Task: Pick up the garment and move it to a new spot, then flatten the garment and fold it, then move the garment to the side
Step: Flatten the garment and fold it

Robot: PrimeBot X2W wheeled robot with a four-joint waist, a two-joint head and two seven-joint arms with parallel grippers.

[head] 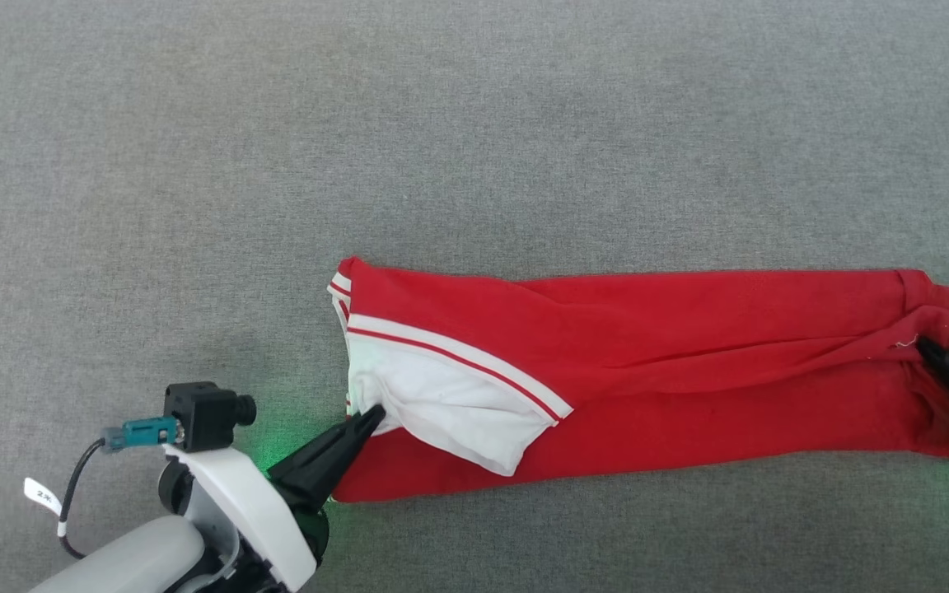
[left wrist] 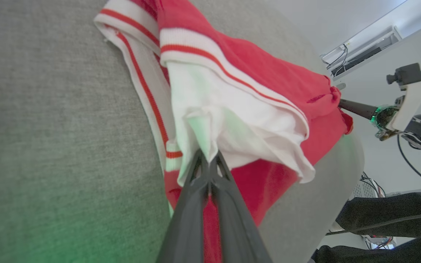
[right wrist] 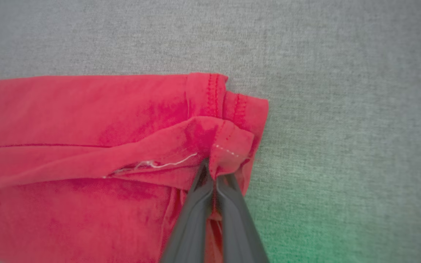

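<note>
The garment (head: 689,362), a red T-shirt with a white sleeve and striped trim, lies folded into a long band across the grey surface. My left gripper (head: 374,414) is shut on the white sleeve cloth at the band's left end; in the left wrist view its tips (left wrist: 207,157) pinch a fold of the white sleeve of the garment (left wrist: 254,84). My right gripper (head: 927,346) is shut on the red hem corner at the right end. The right wrist view shows its fingertips (right wrist: 210,171) closed on the hem of the garment (right wrist: 86,120).
Grey fabric surface (head: 359,123) stretches wide above and left of the shirt. In the left wrist view the surface edge (left wrist: 356,160) drops off at the right, with the other arm (left wrist: 408,109), cables and a wall unit (left wrist: 364,47) beyond.
</note>
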